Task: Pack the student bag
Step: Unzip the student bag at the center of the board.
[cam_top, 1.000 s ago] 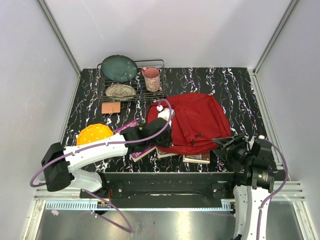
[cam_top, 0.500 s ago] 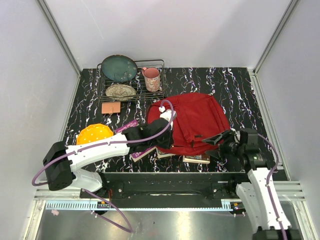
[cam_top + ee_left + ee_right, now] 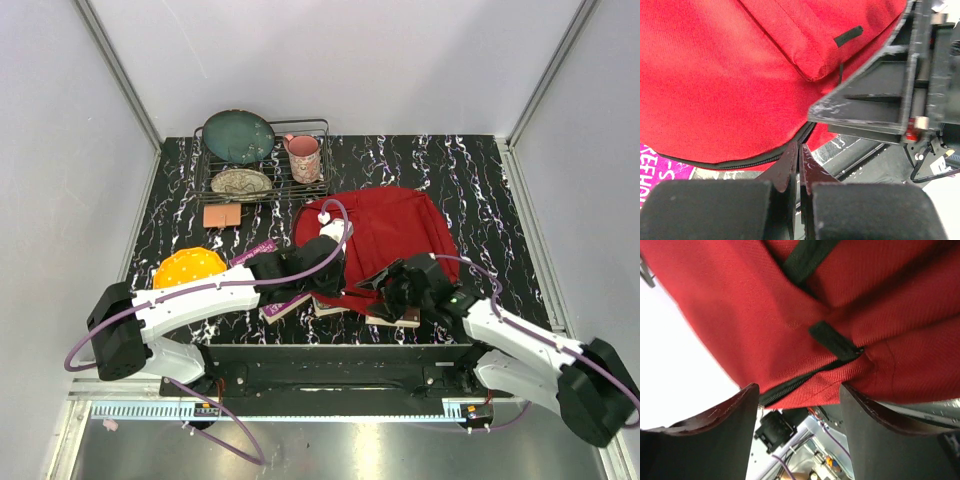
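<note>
The student bag (image 3: 395, 235) is laid flat on the bench (image 3: 480, 170), its zipped near edge running left to right. The left end effector (image 3: 799, 150) is clenched at that seam. The right end effector (image 3: 799, 390), released, is nearer the black tab (image 3: 835, 342), which is framed between its jaws.

One student bag (image 3: 400, 235). One wire rack (image 3: 203, 168) at the bench's far left corner, holding two plates, one teal (image 3: 238, 135) and one patterned (image 3: 240, 182), and one pink mug (image 3: 304, 158). One orange-brown square pad (image 3: 222, 215). One yellow dotted disc (image 3: 188, 268). Three books show at the near edge: a purple book (image 3: 283, 306), a pale book (image 3: 328, 309) and a brown-edged book (image 3: 392, 319); more may lie hidden
</note>
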{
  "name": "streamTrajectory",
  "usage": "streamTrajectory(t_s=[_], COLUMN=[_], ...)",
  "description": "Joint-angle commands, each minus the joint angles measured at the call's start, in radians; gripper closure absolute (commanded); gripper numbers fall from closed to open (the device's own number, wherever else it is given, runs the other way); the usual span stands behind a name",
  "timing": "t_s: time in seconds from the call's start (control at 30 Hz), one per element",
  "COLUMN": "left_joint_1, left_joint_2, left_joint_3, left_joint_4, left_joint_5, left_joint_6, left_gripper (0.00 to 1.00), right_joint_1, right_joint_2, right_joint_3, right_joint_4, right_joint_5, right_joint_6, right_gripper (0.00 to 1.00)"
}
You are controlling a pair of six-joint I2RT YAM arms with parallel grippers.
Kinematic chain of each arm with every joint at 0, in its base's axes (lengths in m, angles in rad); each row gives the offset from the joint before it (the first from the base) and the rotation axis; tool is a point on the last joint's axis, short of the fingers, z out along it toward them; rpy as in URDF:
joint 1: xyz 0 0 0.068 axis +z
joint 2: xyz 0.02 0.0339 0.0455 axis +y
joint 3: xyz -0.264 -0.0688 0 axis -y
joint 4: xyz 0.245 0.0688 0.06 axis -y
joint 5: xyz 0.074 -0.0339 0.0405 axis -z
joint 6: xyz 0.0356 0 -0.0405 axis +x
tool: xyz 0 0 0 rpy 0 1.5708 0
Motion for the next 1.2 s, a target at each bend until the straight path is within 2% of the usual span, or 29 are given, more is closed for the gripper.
streamTrajectory(t_s=[0.0,0.1,0.27,0.53,0.63,0.73,0.93,1.07,1.17], left_joint_1=[0.003,0.003,0.003,0.003,0.003,0.003,0.003,0.003,0.003], left_joint_2=[-0.025,-0.044,-0.05,-0.044,-0.05,-0.057,-0.073,-0.09,-0.113], left_joint_3=[0.054,0.043,0.042,0.068,0.076,0.079,0.072,0.062,0.036], left_joint_4=[-0.003,-0.004,-0.006,-0.006,-0.006,-0.006,-0.015,-0.047,-0.064], left_joint_5=[-0.007,-0.007,0.004,0.033,0.039,0.05,0.05,0.0,-0.037], left_joint_6=[0.016,0.016,0.027,0.036,0.041,0.044,0.044,0.039,0.032], left_gripper=[1.0,1.0,1.0,1.0,1.0,1.0,1.0,1.0,1.0], right_joint_1=[0.054,0.057,0.057,0.057,0.057,0.055,0.057,0.052,0.007], right_joint_2=[0.123,0.136,0.101,0.113,0.113,0.104,0.047,-0.034,-0.1], right_joint_3=[0.051,0.069,0.028,0.043,0.046,0.04,0.057,0.107,0.13], right_joint_4=[0.203,0.193,0.203,0.197,0.199,0.199,0.138,-0.002,-0.092], right_joint_5=[0.127,0.178,0.227,0.228,0.232,0.245,0.311,0.437,0.465], right_joint_6=[0.101,0.089,0.089,0.021,0.009,-0.003,-0.049,-0.11,-0.161], right_gripper=[0.29,0.33,0.56,0.66,0.89,1.0,1.0,1.0,1.0])
